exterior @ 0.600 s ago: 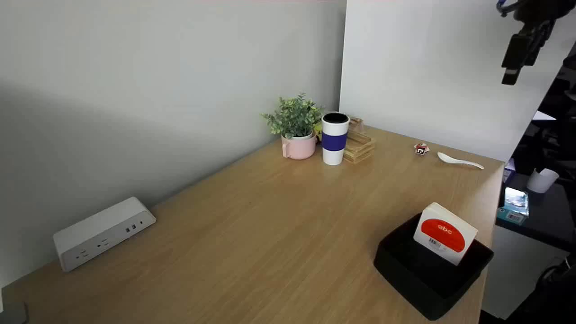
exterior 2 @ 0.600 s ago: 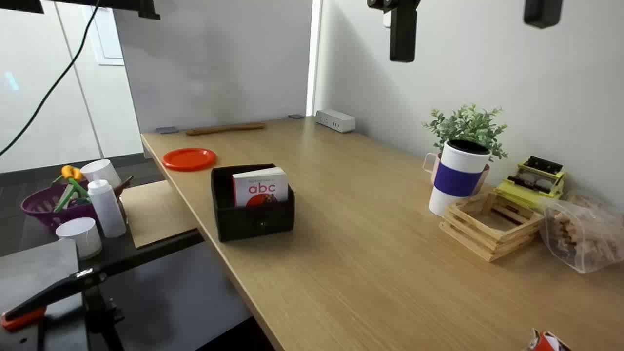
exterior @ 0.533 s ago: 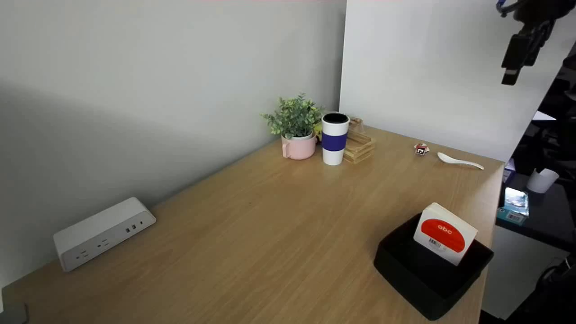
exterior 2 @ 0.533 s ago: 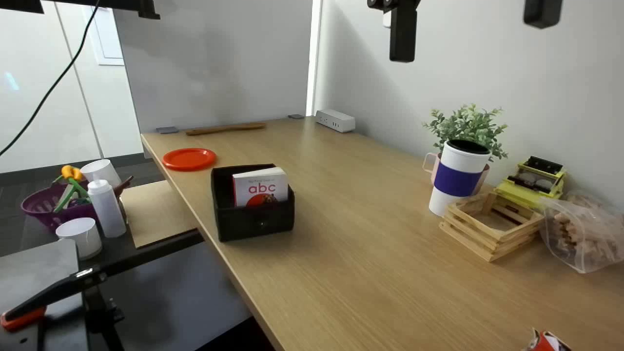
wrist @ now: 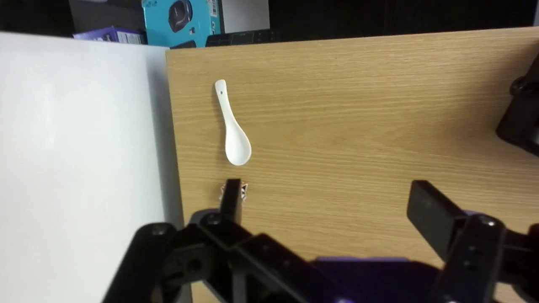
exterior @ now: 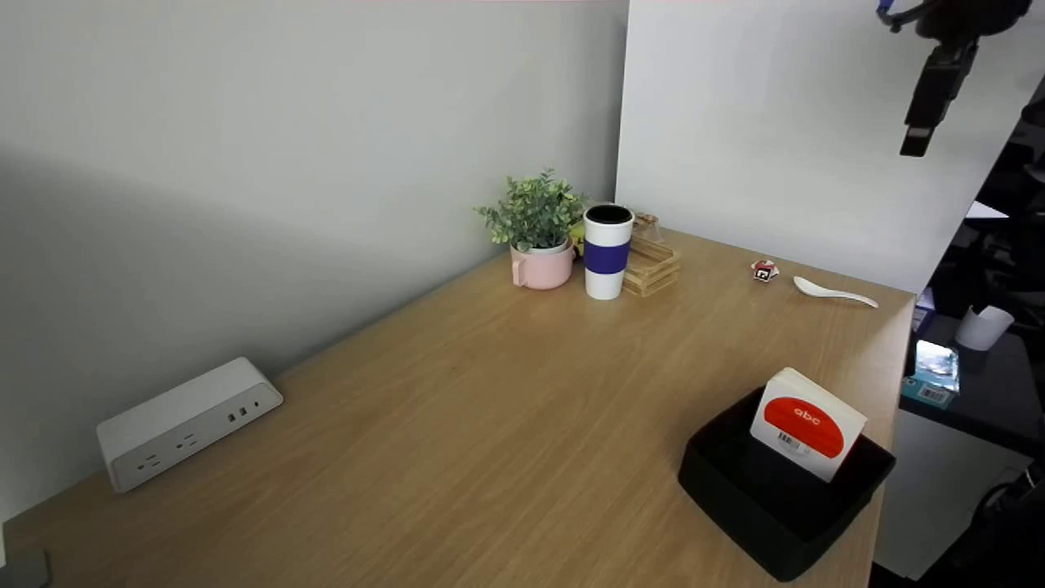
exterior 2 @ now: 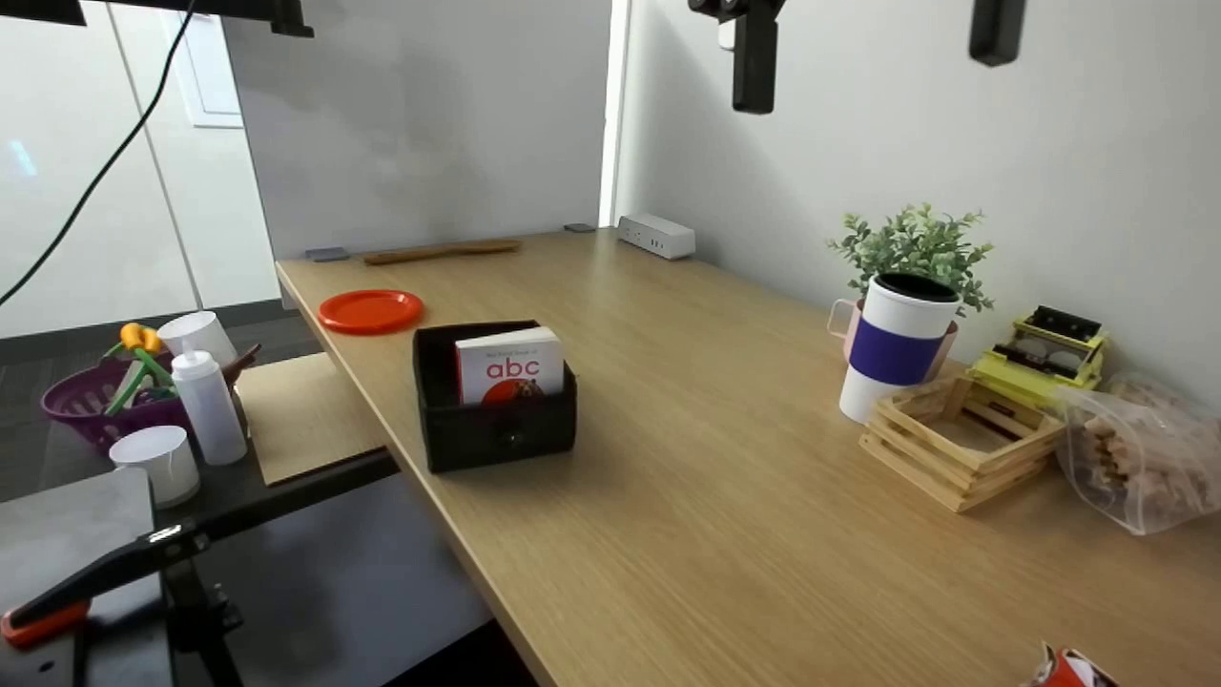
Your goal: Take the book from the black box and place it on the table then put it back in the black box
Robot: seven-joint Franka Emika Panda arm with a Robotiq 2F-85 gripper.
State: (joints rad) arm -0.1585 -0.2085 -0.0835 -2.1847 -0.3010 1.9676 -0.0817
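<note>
The black box point(exterior: 731, 523) stands on the table point(exterior: 490, 425) close to its edge, in both exterior views. Leaning inside it is the book point(exterior 2: 510, 367), white with a red-orange shape and "abc" on it, its top poking above the rim. A dark corner, seemingly of the black box point(wrist: 522, 113), enters the wrist view at the right edge; the book does not show there. My gripper point(wrist: 325, 185) hangs high above the table, well apart from box and book. Its fingers are wide apart, with only tabletop seen between them, so it is open and holds nothing.
Below my gripper lie a white spoon point(wrist: 236, 143) and a small crumpled wrapper point(exterior: 764, 270). By the wall stand a tumbler point(exterior: 606, 253), a potted plant point(exterior: 542, 265) and a wooden crate point(exterior 2: 963, 448). A red plate point(exterior 2: 370, 312) and a power strip point(exterior: 192, 425) are farther along.
My gripper has shifted a little to the left in both exterior views, still open and high up. The book and the black box have stayed where they were.
</note>
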